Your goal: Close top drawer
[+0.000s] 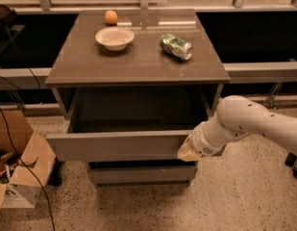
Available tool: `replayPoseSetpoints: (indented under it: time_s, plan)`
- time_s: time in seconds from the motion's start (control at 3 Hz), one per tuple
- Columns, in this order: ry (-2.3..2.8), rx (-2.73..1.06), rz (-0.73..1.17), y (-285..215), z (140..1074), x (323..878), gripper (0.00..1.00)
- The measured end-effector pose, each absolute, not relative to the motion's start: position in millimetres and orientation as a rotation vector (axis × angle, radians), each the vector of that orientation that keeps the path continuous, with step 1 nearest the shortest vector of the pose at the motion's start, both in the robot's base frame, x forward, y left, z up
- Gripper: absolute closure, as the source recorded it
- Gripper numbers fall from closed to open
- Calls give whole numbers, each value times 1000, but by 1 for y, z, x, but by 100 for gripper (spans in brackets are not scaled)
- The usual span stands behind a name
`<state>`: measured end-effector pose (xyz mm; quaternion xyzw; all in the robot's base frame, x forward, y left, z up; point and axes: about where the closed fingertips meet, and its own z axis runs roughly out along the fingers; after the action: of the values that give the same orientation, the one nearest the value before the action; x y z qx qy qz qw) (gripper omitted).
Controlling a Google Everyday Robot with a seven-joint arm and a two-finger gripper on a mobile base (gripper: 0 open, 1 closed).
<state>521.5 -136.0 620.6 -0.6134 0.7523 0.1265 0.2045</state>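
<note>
The wide matte-grey top drawer (114,146) stood open w/ the tool (189,151) at the rt end of its flat front, apparently touching (tool's grip: can't tell).

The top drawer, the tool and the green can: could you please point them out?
Wide matte-grey top drawer (114,146), camera view, middle of its flat front.
Tool (189,151), camera view, yellowish tip at the drawer front's right end.
Green metal can (176,46), camera view, its side.
</note>
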Motion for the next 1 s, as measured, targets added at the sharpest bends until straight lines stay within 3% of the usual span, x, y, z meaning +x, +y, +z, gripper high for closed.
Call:
replayPoseSetpoints:
  time_s: [0.33, 0.67, 1.0]
  plan:
    - [2098, -1711, 353, -136, 622, 519, 80]
    - [2077, -1694, 339, -135, 619, 558, 100]
    - [2057, -1656, 322, -136, 625, 589, 100]
